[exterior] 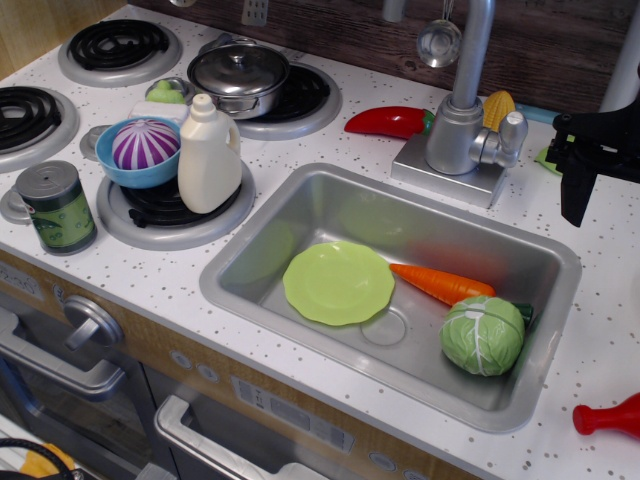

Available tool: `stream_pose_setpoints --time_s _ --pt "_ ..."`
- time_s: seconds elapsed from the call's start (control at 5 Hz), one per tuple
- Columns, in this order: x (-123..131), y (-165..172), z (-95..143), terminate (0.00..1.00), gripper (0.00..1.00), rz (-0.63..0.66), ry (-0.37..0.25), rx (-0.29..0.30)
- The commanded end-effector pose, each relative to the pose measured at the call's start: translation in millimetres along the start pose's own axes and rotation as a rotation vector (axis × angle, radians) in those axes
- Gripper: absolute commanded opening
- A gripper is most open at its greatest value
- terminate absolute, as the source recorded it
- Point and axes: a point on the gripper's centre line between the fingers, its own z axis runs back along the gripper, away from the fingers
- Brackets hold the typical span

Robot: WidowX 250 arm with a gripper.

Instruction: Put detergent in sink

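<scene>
The detergent [208, 155], a cream-white jug bottle with a side handle and round cap, stands upright on the front right burner [165, 222], left of the sink. The steel sink [262, 228] holds a green plate [338, 282], a carrot [440, 283] and a green cabbage [483, 335]. My black gripper [577, 205] hangs at the far right edge, above the counter behind the sink's right corner and far from the detergent. It holds nothing that I can see. Its jaws are cut off by the picture's edge, so their gap does not show.
A blue bowl [118, 168] with a purple-striped ball touches the detergent's left side. A green-labelled can [57, 207] stands front left. A lidded pot [240, 75] sits behind. The faucet [462, 120], a red pepper [388, 121] and corn [498, 108] line the back. A red object [610, 415] lies front right.
</scene>
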Motion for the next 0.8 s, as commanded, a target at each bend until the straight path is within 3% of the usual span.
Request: stream_pose_setpoints --time_s 0.0,0.2,0.6 --pt "0.0 0.0 0.0 0.00 1.00 0.000 0.000 0.000" --pt "4.6 29.4 12.8 0.00 1.00 -0.038 0.022 0.034" --pt "16.0 110.2 51.1 0.00 1.00 -0.133 0.041 0.179"
